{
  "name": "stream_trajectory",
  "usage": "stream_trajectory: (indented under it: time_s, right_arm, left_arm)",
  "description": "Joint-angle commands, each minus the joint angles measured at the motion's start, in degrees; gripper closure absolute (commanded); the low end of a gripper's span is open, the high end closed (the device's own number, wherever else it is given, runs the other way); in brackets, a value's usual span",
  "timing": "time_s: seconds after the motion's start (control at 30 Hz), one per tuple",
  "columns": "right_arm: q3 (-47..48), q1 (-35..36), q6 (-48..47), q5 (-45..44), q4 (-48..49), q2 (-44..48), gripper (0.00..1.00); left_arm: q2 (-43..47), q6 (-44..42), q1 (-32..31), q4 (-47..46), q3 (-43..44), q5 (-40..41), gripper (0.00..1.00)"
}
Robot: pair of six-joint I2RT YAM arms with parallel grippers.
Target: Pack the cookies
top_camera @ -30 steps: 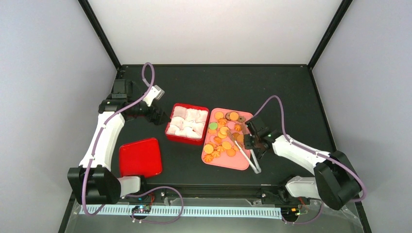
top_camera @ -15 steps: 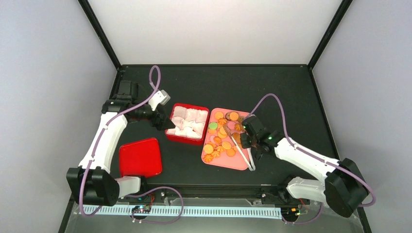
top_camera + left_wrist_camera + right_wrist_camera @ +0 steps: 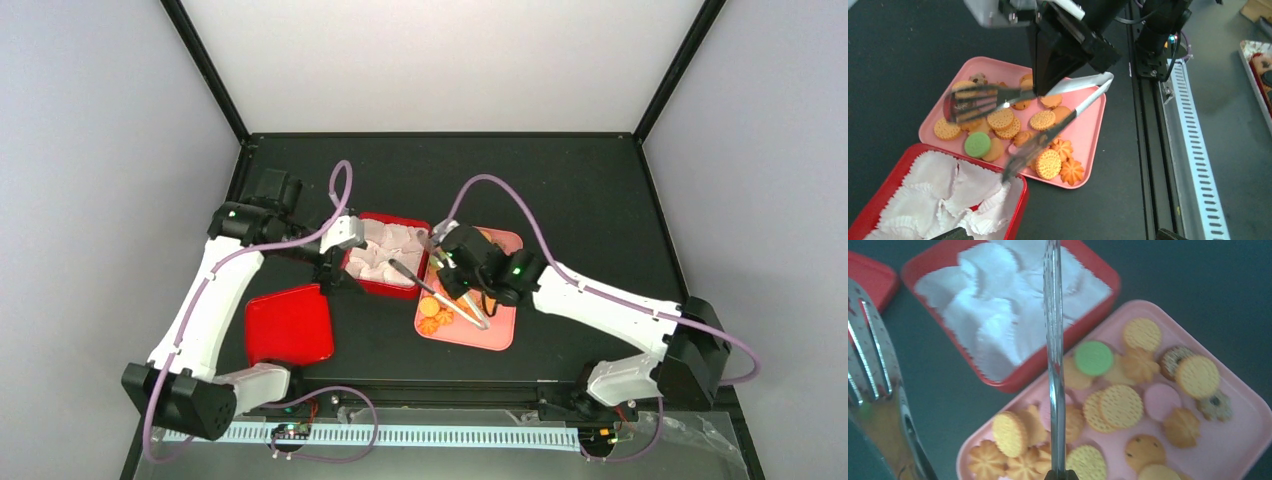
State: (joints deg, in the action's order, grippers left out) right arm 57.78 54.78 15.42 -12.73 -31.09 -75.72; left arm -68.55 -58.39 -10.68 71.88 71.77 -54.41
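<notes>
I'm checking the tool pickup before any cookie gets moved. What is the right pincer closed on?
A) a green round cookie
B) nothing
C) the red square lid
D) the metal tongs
D: the right pincer is shut on the silver metal tongs, holding them above the pink rectangular tray of cookies.

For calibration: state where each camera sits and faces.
Top external: above and behind, looking down on the table; left arm, right arm show.
Left wrist: by the red box, facing the pink tray and the right end effector holding tongs; own fingertips barely show.
Right wrist: above the tray, looking down along its tongs.
Both wrist views share the green cookie.
</notes>
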Motion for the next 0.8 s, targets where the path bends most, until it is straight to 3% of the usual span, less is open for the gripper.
stream_trajectory:
  time_s: [0.0, 0.13, 0.3, 0.6, 0.67, 0.77]
  right_arm:
    - [6.58, 4.83, -5.99, 0.50, -2.45, -3.37, 0.99]
    - [12.34, 7.54, -8.40, 0.63, -4.61, -7.37, 0.99]
    - [15.87, 10.01, -10.60, 0.37, -4.73, -9.96, 0.99]
    - [19.21, 11.48, -12.02, -0.34, -6.13, -11.42, 0.99]
    - [19.66, 11.56, -12.29, -0.40, -6.39, -11.59, 0.99]
    - [20.11, 11.64, -12.43, -0.21, -6.40, -11.80, 0.99]
  left_arm:
    - [4.60, -6.84, -1.29, 0.73, -1.08, -0.09, 0.01]
    - [8.11, -5.70, -4.24, -3.56, -4.44, 3.50, 0.06]
    - [9.60, -6.19, -5.73, -6.57, -7.48, 5.71, 0.27]
    - [10.94, -5.25, -6.61, -10.34, -11.21, 8.90, 0.43]
    - [10.72, -5.32, -6.71, -10.27, -11.50, 9.06, 0.50]
    - [10.54, -5.21, -7.21, -10.00, -11.97, 9.06, 0.70]
